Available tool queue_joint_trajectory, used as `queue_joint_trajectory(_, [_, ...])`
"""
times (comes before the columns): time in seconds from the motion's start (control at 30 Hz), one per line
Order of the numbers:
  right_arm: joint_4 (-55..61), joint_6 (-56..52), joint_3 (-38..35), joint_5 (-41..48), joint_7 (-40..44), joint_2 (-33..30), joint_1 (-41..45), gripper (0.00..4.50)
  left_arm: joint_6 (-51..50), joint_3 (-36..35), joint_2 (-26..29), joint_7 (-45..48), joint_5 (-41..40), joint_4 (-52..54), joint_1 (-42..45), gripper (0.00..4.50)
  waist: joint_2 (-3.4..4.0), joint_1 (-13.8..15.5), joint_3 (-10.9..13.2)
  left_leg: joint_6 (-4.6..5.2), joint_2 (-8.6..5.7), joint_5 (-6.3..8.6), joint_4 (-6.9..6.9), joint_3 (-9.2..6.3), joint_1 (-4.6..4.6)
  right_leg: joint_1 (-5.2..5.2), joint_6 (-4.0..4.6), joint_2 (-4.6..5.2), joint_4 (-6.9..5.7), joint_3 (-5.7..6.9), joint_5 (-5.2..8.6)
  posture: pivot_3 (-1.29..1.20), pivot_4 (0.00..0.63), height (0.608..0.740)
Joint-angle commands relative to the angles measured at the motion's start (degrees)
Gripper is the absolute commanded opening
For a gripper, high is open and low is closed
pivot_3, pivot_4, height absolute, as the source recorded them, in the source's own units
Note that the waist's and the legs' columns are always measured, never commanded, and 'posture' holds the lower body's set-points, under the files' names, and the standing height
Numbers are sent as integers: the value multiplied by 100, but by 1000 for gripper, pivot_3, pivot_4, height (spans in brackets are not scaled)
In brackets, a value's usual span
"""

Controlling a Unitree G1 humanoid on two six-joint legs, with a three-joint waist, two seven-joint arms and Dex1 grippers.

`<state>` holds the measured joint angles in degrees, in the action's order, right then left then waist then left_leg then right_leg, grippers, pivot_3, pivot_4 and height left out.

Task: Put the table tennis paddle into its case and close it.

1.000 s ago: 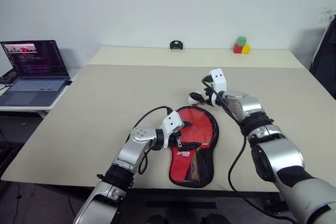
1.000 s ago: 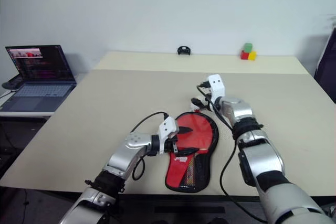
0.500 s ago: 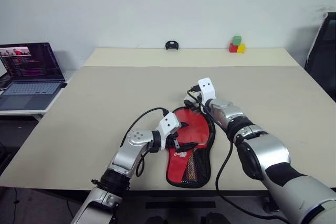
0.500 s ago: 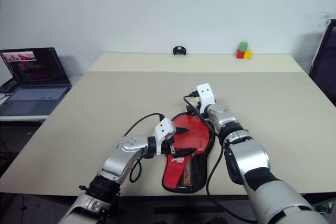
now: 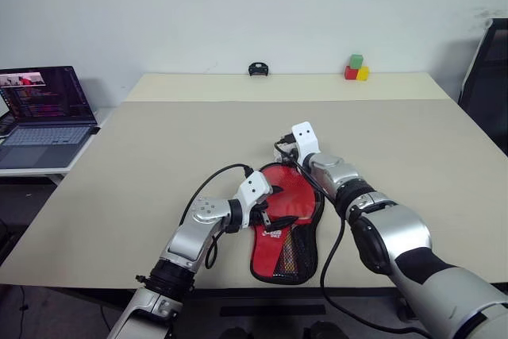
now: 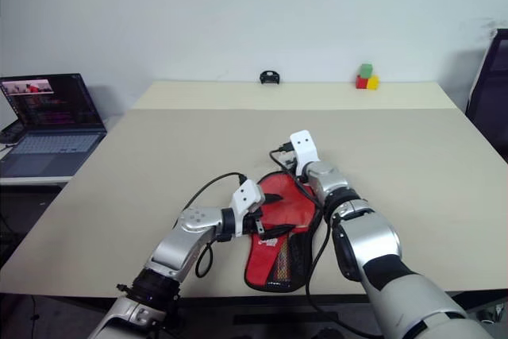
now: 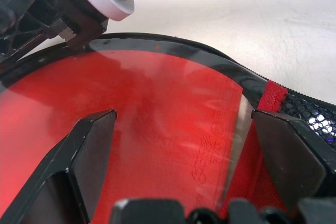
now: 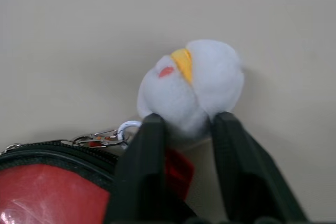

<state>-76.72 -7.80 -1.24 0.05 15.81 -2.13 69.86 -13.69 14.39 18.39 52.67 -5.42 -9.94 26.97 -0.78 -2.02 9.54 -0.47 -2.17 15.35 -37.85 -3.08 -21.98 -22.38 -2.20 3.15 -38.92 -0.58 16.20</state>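
The case (image 5: 299,193) lies flat on the table, clear-and-mesh side up, round end away from me. The table tennis paddle (image 7: 157,103) is inside, its red face showing through the clear window. My left gripper (image 5: 274,213) rests open on the middle of the case, one finger (image 7: 92,140) on each side of the red face. A small white plush charm (image 8: 191,85) with a yellow beak hangs from the zipper by a metal clasp (image 8: 100,138) at the round end. My right gripper (image 8: 186,121) is closing on this charm.
An open laptop (image 5: 44,109) stands on a side table at the left. A small black object (image 5: 257,69) and coloured blocks (image 5: 355,69) sit at the table's far edge. A dark chair (image 5: 488,77) is at the right.
My right gripper came down and to the left onto the round end of the case and began to close on the plush charm. The left gripper stayed put. The camera shifted slightly.
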Motion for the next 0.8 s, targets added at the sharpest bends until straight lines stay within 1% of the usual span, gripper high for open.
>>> queue_joint_trajectory(0.03, [72,117,-114,-39,-45,52,184,16,178,248,-6,57,209,-378,96,4500,0,0,0,0,0,0,0,0,2,1,0,0,0,0,0,0,150,740])
queue_joint_trajectory(0.27, [129,179,-179,-85,-114,-45,174,16,468,368,-113,101,284,-927,166,4500,0,5,-1,0,-2,0,0,0,10,9,0,0,-3,0,0,0,150,740])
queue_joint_trajectory(0.53, [341,244,-214,-92,96,-606,137,16,620,403,-238,139,280,-1302,64,4500,3,39,-5,1,-6,0,-3,-1,13,18,-1,3,-3,7,0,0,150,740])
queue_joint_trajectory(0.63, [383,260,-198,-94,123,-676,115,16,661,405,-243,150,290,-1350,46,4500,6,40,-7,1,-6,0,-3,-1,14,20,-1,3,-3,8,0,0,150,740])
queue_joint_trajectory(0.8, [890,224,-169,-70,263,-922,-212,16,657,400,-349,134,271,-1470,3,4500,15,50,-15,2,-7,0,-3,-3,17,28,-1,3,-1,12,0,0,150,740])
